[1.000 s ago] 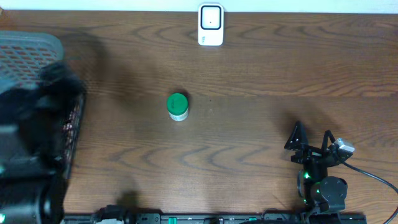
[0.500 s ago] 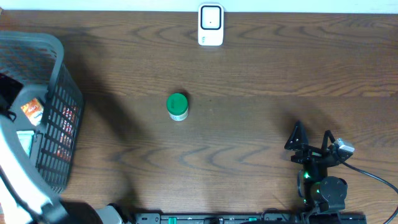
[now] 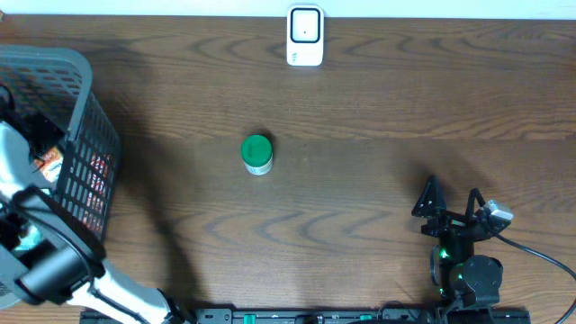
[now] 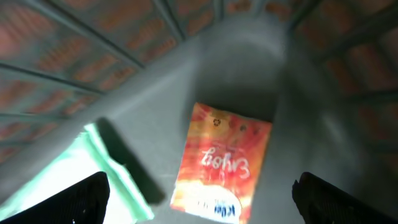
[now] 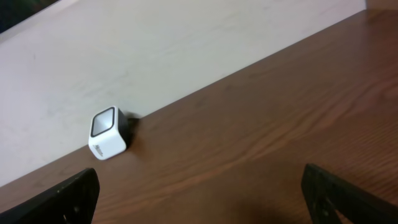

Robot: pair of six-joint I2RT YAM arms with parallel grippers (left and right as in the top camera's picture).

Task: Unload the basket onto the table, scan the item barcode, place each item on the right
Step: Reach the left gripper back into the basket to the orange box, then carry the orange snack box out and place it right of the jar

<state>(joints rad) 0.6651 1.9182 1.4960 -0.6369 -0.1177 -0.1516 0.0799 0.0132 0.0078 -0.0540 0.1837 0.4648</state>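
**Desk:** Overhead: what has changed in the last second?

**Photographer:** The left arm, a dark blur across the basket a second ago, now rises from the lower left corner over the basket's left side. The green-lidded jar at mid-frame, the scanner at top centre and the right end effector at lower right, fingers spread wide, have not moved.

**Desk:** Left wrist: what does the basket hold?

**Photographer:** An orange packet lies flat on its grey floor, with a pale green packet beside it at lower left. The left end effector hangs above them, wide open, gripping nothing.

**Desk:** Right wrist?

**Photographer:** Brown tabletop, and the scanner standing at left against the pale wall. Fingers are wide apart and empty.
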